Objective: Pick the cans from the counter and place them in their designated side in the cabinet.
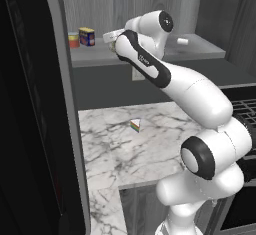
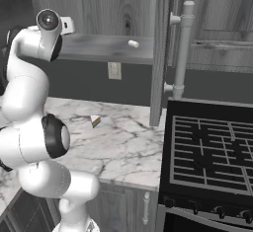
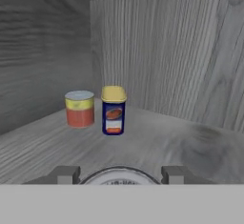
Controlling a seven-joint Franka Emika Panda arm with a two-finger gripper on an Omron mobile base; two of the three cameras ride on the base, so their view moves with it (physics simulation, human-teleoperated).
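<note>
Silvery-topped, the round can (image 3: 119, 176) sits between the two dark fingers (image 3: 66, 174), which are closed against its sides; the hand view shows only its rim, at the bottom, so the label cannot be read. The gripper (image 1: 114, 41) is raised to the height of the cabinet shelf (image 1: 200, 49), and the left base view places it over the shelf's left half, the arm (image 1: 190, 94) reaching up from the lower right.

Further along the same shelf board stands the boxy dark blue can (image 3: 113, 110) with a yellow top, upright, clear of the wood-grain back wall (image 3: 167, 51). Just beside it, to its left in the hand view, stands the short red-and-yellow can (image 3: 79, 108), also upright; whether the two touch cannot be told. Both appear again at the left end of the shelf in the left base view, near the tall black panel (image 1: 30, 109).

A small white cylinder (image 2: 133, 43) lies on its side on the right part of the shelf, well apart from the cans.

Below, the white marble table (image 1: 125, 149) carries a rainbow-striped wedge (image 1: 135, 124). To its right lies the black stove grate (image 2: 212, 152).
</note>
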